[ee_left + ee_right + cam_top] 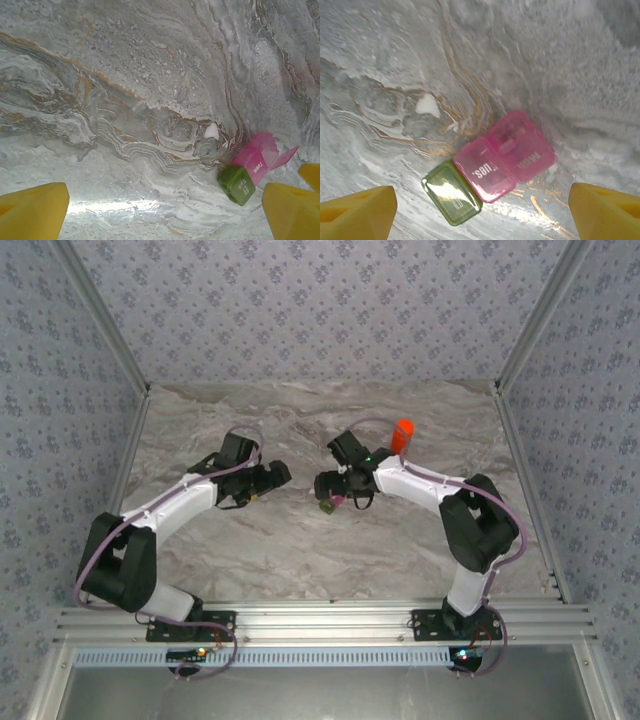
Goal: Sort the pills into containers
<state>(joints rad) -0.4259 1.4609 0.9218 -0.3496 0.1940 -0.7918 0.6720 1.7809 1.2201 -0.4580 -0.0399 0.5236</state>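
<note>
Marble-veined table (pixel 250 550), two arms folded inward toward the pill containers (pixel 332 502) at its middle.

From the overhead view, both arms rise from the aluminium rail (pixel 320 620) at the bottom edge, elbows out, wrists bent toward centre. The left gripper (pixel 278 476) and right gripper (pixel 326 484) face each other, near but apart. Each claw is spread wide, its yellow fingers (pixel 355 212) at the lower corners of its wrist view, gripping nothing. The containers lie on the table just below the right gripper: the olive-green compartment (pixel 451 198) closed, the pink compartment (pixel 485 175) joined to it, with a pink flap open. An orange bottle (pixel 402 433) stands upright behind the right arm. Patterned blue-grey walls (pixel 320 300) enclose the table.
</note>
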